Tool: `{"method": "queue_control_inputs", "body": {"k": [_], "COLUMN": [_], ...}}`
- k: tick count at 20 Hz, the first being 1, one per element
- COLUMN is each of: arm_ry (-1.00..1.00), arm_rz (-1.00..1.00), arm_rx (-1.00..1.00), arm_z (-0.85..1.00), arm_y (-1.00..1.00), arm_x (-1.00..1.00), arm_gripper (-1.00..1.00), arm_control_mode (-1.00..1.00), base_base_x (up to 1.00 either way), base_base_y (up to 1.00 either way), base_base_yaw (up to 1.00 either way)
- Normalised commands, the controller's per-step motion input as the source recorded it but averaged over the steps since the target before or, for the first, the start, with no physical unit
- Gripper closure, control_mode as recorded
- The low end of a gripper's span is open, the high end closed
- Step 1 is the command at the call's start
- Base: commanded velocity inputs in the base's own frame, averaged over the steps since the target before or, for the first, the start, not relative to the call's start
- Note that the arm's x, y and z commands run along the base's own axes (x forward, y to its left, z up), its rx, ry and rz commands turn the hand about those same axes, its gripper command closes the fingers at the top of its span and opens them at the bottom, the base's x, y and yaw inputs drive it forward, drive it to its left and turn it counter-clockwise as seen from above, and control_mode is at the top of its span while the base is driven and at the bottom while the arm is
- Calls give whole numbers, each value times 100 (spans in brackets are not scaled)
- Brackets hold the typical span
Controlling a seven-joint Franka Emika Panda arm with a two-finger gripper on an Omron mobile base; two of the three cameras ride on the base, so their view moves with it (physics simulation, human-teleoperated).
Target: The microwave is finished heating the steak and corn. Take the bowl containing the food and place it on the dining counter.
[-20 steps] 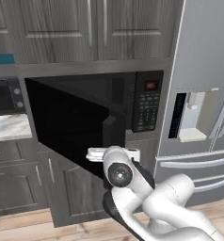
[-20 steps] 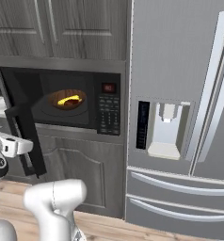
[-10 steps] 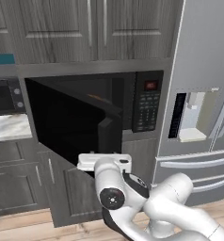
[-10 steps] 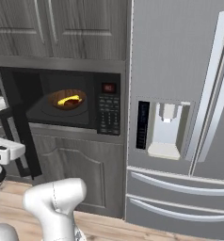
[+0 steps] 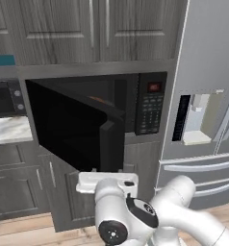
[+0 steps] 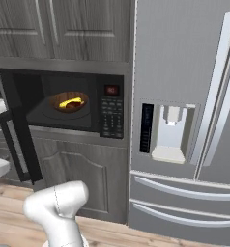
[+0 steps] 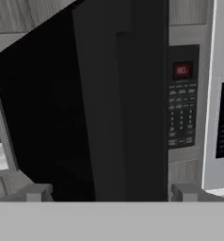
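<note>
While the microwave (image 6: 64,103) door (image 5: 70,127) hangs open, your hand (image 7: 111,193), fingers apart and empty, sits low before it; bowl (image 6: 68,102) with corn (image 6: 71,102) lies inside, above and beyond the door.

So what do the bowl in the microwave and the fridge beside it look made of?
The bowl: brown, matte, with faint streaks, likely wood, possibly glazed ceramic. The fridge: brushed stainless steel by its even grey sheen and bright curved handles. Rendered, so both are guesses.
</note>
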Motion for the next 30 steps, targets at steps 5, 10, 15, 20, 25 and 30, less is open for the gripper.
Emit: {"method": "queue_control_inputs", "body": {"k": [5, 10, 15, 20, 25, 30], "arm_ry": [-2, 8, 16, 23, 19, 20], "arm_rz": [18, 31, 30, 21, 24, 25], "arm_rx": [18, 38, 36, 28, 20, 20], "arm_z": [34, 43, 32, 35, -12, -29], "arm_y": [-56, -86, -88, -99, -76, -23], "arm_x": [-39, 8, 18, 18, 88, 89], "arm_gripper": [-100, -100, -100, -100, -100, -100], "arm_control_mode": [-100, -100, -100, -100, -100, -100], "base_base_x": [0, 0, 0, 0, 0, 0], "base_base_y": [0, 0, 0, 0, 0, 0], "base_base_yaw": [0, 0, 0, 0, 0, 0]}}
